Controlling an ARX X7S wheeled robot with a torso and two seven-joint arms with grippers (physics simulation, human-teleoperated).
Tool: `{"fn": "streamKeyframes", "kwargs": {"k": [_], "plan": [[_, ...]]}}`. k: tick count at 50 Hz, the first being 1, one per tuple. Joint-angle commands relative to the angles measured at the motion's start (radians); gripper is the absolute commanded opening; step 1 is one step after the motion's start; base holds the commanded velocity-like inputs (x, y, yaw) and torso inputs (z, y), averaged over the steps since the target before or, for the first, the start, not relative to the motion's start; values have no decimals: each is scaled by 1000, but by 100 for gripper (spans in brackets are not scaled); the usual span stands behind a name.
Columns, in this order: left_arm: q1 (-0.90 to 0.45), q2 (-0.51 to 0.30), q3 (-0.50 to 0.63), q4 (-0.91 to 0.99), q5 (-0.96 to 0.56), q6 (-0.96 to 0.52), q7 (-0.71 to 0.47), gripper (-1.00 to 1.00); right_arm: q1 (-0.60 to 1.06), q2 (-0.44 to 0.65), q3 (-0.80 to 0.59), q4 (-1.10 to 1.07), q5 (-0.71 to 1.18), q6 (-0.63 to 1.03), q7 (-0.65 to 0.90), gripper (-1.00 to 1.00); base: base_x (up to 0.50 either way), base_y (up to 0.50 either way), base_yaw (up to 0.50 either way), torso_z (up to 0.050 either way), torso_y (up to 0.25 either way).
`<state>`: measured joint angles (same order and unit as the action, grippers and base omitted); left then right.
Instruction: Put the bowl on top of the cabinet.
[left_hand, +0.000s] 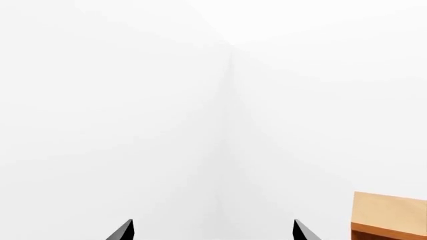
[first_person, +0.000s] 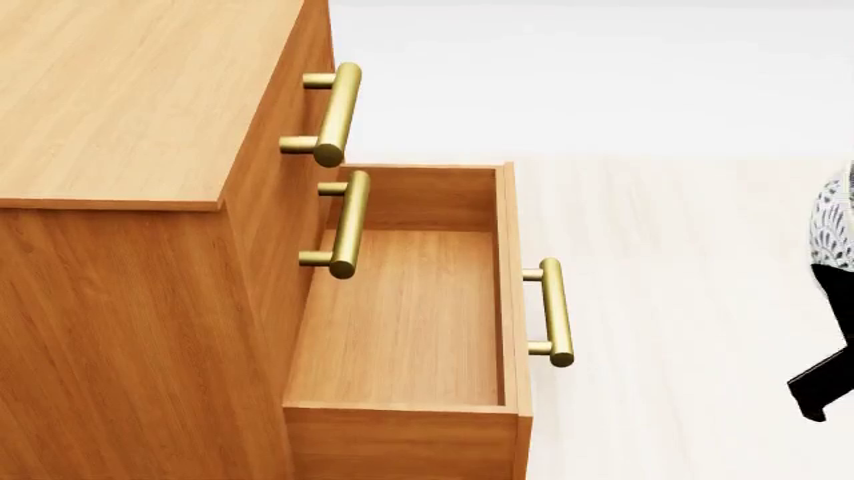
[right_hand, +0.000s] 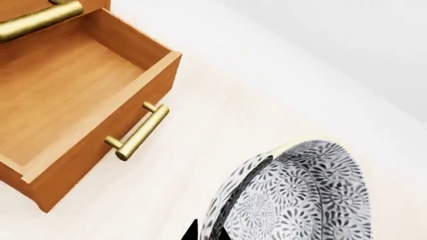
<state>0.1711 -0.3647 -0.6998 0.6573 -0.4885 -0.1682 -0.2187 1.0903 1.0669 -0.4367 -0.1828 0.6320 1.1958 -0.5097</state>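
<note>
bowl: held at my right end effector; in the right wrist view the bowl fills the lower right of the frame, tipped on edge with its patterned wall toward the camera; one dark fingertip shows at its rim, so I read it as a pinch on the rim; in the head view only a sliver of the bowl shows at the right edge of the frame, above the black end effector
cabinet: cabinet takes up the left of the head frame; its flat top lies in the upper left; one drawer stands pulled out, lower centre, nothing visible inside
key relation: the top lies to the left and toward the upper part of the head frame from the bowl, well apart; the open drawer and its brass handle sit between the two
nearer arm: right arm carries the bowl; left end effector spread, holding nothing, facing a blank white wall; a cabinet corner shows at the lower right of that frame
next move, my judgement: carry the bowl leftward across the drawer, high enough to pass over the top's edge; level it upright before release
risk, my judgement: tipped rim grip may let the bowl swing; clipping the drawer front if the path is too low
</note>
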Motion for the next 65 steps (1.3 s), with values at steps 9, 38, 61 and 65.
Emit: {"fn": "streamKeyframes", "kwargs": {"k": [9, 38, 61, 65], "plan": [[0, -4, -3, -5, -5, 3, -2, 100, 322, -130, -270, 9, -150, -5, -175, -100, 0, 0, 0, 0, 0], [4, -6, 8, 5, -6, 0, -9, 100, 694, -357, -708, 163, -418, -149, -434, -100, 0, 0, 0, 0, 0], [5, -7, 6, 0, -13, 5, -11, 100, 798, -531, -761, 194, -457, -230, -481, -100, 0, 0, 0, 0, 0], [6, -7, 6, -1, -13, 6, -11, 100, 813, -561, -766, 202, -459, -235, -487, -100, 0, 0, 0, 0, 0]]}}
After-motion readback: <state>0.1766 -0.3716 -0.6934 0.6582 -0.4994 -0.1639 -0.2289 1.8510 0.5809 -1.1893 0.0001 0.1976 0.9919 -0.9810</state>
